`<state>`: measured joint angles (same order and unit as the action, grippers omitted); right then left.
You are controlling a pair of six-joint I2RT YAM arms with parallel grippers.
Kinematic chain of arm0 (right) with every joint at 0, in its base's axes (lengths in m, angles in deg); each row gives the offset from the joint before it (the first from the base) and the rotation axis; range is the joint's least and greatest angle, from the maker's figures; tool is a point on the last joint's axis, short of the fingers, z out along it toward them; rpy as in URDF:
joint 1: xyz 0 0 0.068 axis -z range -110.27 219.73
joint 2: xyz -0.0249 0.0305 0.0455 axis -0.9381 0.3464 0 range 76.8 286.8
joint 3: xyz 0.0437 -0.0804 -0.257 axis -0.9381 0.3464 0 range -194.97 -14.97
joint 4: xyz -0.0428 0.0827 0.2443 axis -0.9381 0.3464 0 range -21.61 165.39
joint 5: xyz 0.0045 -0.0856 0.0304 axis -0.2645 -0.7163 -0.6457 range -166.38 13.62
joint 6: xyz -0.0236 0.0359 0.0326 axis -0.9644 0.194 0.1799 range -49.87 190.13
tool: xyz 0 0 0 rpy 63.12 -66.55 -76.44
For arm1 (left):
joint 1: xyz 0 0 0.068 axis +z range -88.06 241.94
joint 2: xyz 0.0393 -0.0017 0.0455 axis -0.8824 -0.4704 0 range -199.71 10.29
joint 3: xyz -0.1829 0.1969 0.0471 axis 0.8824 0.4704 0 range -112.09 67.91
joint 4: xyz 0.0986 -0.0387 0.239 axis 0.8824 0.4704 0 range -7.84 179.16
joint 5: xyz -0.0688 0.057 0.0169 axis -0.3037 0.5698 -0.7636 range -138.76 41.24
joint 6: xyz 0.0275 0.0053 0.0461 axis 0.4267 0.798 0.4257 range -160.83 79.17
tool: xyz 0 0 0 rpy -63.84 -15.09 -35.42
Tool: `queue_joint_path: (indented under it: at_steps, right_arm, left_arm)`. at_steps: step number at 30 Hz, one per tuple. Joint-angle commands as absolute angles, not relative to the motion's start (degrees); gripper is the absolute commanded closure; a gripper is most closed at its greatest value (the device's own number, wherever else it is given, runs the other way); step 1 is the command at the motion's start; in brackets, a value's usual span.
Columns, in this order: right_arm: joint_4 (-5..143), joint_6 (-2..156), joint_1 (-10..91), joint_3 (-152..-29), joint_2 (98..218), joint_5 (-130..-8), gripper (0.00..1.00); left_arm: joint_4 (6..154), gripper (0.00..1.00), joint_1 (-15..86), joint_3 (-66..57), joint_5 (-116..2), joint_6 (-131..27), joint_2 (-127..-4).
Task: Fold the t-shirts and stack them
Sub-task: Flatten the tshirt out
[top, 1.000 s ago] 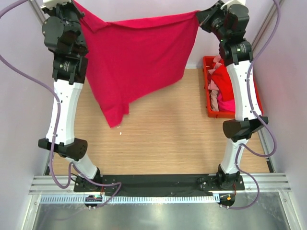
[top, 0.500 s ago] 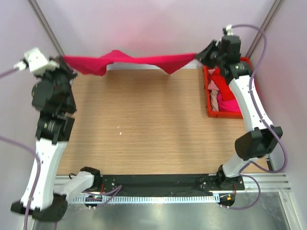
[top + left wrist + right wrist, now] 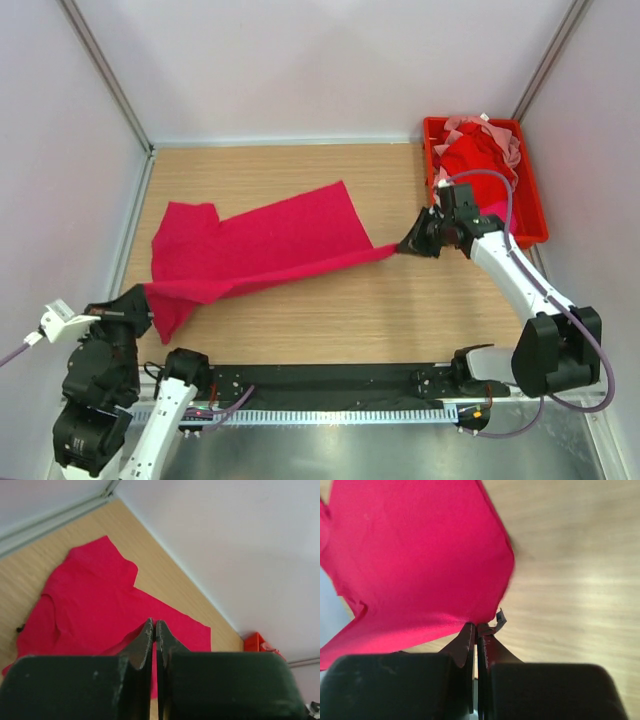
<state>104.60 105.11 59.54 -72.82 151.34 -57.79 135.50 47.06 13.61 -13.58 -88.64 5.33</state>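
Observation:
A crimson-magenta t-shirt point(image 3: 260, 245) lies stretched across the wooden table point(image 3: 400, 320), with one sleeve at the far left. My left gripper point(image 3: 145, 297) is raised at the near left, shut on the shirt's near-left edge. In the left wrist view the cloth point(image 3: 90, 600) rises to the closed jaws of that gripper point(image 3: 155, 625). My right gripper point(image 3: 405, 247) is shut on the shirt's right corner, pulling it to a point. The right wrist view shows this cloth point(image 3: 420, 555) pinched at the tips of my right gripper point(image 3: 476, 627), with a small dark tag beside them. More red and pale pink t-shirts point(image 3: 480, 155) sit crumpled in the bin.
A rigid red plastic bin point(image 3: 536, 205) stands at the far right of the table, just behind my right arm; its corner point(image 3: 255, 641) also shows in the left wrist view. Pale walls close the table in at the back and on both sides.
Both arms came down and toward the near side from holding the shirt high at the back. The shirt went from hanging in the air to lying spread on the table.

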Motion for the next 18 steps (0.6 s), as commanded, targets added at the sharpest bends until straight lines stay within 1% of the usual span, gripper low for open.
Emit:
queue_joint_path:
  at_steps: [1, 5, 11, 16, 18]
  right_arm:
    - [105.83, 103.61, 59.36, -67.19, 147.21, -56.69, 0.99]
    - [107.94, 101.34, 59.27, -63.49, 144.66, -57.56, 0.99]
    - [109.43, 99.92, 59.27, -62.87, 143.77, -58.53, 0.99]
    - [110.14, 99.22, 59.27, -67.87, 144.82, -60.11, 0.99]
    - [110.4, 99.22, 59.27, -72.61, 145.35, -60.64, 0.99]
  left_arm:
    - [144.73, 1.0, 47.26, 15.17, -16.93, -97.6, 4.49]
    - [147.63, 1.0, 47.26, 17.54, -22.64, -100.24, 3.52]
    - [147.29, 1.0, 47.26, 17.29, -23.62, -100.95, 1.77]
    - [143.18, 1.0, 47.26, 12.55, -23.27, -97.35, -3.33]
    - [140.44, 1.0, 47.26, 10.53, -23.01, -94.46, -6.31]
